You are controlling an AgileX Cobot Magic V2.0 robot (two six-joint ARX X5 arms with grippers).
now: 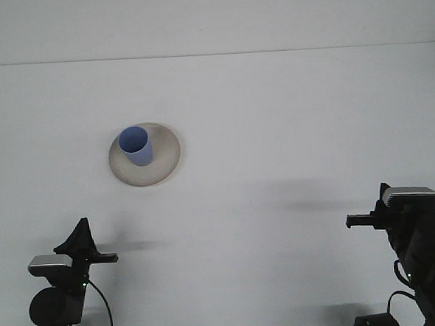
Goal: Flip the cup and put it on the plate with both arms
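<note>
A light blue cup point(137, 146) stands on a beige round plate point(165, 156), left of the table's middle, with its mouth facing up. My left gripper point(87, 246) sits low at the near left edge, well short of the plate and holding nothing. Low at the near right, far from the cup, is my right gripper point(358, 219), which points forward and also holds nothing. Both grippers are closed.
The white table point(274, 130) runs back to a white wall. Cables and the arm bases lie along the near edge at both corners.
</note>
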